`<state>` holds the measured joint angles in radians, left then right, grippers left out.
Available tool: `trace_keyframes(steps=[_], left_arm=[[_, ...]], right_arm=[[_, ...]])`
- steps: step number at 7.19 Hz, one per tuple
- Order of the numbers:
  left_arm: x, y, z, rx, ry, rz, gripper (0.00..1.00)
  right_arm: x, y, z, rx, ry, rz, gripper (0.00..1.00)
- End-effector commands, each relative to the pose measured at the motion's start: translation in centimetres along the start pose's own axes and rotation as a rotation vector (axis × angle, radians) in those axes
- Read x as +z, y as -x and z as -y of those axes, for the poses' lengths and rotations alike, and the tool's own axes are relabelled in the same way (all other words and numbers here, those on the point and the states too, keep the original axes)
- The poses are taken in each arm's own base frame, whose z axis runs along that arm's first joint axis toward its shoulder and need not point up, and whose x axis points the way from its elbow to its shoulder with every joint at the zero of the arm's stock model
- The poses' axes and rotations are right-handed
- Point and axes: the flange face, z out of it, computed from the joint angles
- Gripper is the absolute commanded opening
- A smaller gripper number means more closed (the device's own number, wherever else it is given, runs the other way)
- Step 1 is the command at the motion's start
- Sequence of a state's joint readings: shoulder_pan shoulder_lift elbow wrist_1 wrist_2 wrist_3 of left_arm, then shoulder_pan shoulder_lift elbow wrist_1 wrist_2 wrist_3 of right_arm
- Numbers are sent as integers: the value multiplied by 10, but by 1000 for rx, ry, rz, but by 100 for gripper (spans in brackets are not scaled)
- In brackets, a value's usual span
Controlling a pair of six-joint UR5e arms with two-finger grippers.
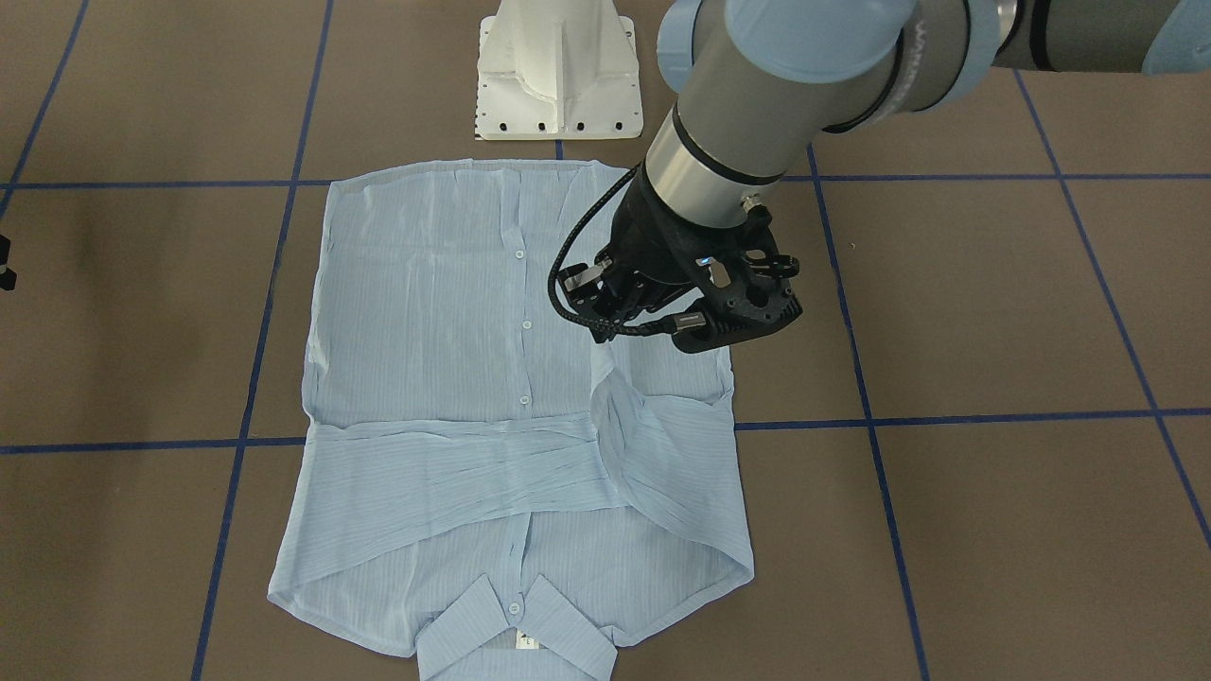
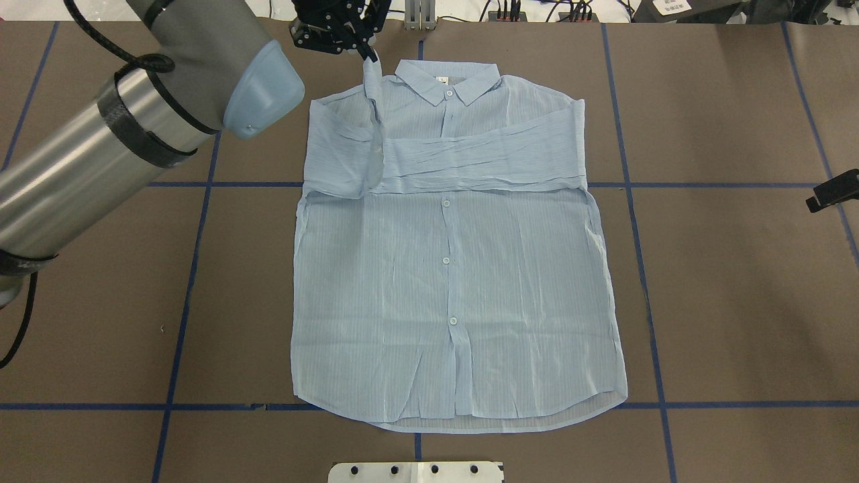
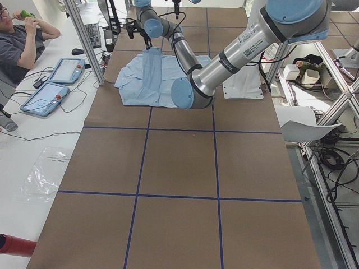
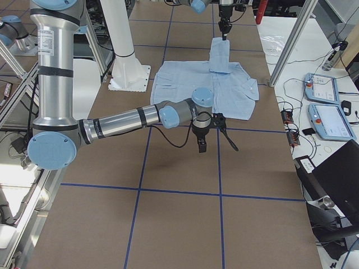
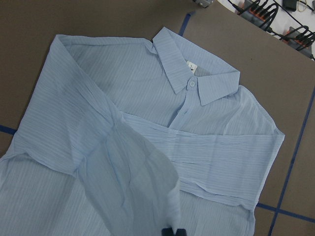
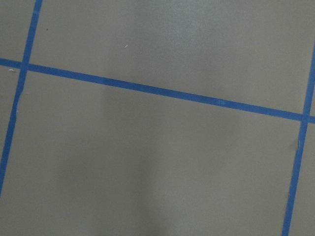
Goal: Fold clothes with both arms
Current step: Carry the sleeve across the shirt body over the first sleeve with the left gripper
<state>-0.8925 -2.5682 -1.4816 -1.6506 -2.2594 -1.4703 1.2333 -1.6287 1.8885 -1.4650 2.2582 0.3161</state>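
The light-blue striped shirt (image 2: 456,268) lies flat on the brown table, buttons up, with its collar (image 2: 446,80) at the far edge. One sleeve (image 2: 483,161) is folded across the chest. My left gripper (image 2: 368,55) is shut on the cuff of the other sleeve (image 2: 373,121) and holds it lifted above the shoulder. It also shows in the front view (image 1: 605,317) and the left wrist view (image 5: 172,232), with the sleeve (image 5: 133,177) hanging below it. My right gripper (image 2: 832,191) hovers over bare table far from the shirt. I cannot tell whether it is open or shut.
The white pedestal base (image 1: 558,76) stands at the robot's side of the table, just past the shirt's hem. Blue tape lines (image 6: 162,91) grid the brown surface. A seated person (image 3: 19,42) and tablets (image 3: 56,84) are at a side desk.
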Motion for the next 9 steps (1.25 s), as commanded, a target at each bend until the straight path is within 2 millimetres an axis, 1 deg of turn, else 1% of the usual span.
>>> trace_keyframes(steps=[1, 2, 3, 4, 5, 6, 7, 9], left_arm=[[35, -14, -13, -21, 30, -8, 0], [62, -39, -16, -38, 32, -25, 0], [99, -55, -35, -54, 27, -25, 0], [133, -63, -47, -62, 19, -20, 0], [155, -68, -57, -74, 7, -27, 0], [172, -77, -63, -75, -6, -30, 0], [182, -80, -64, -71, -34, -49, 0], [198, -75, -60, -65, -36, -71, 0]], right_arm=[[0, 0, 1, 1, -1, -1, 100], [0, 1, 2, -1, -1, -1, 100], [0, 2, 2, -2, -2, 0, 100], [1, 1, 2, 0, 0, -1, 100], [4, -2, 2, 5, 7, -2, 100], [7, -4, 3, 9, 12, -3, 100], [9, -6, 3, 13, 16, -3, 100], [13, -9, 4, 18, 22, -5, 100]])
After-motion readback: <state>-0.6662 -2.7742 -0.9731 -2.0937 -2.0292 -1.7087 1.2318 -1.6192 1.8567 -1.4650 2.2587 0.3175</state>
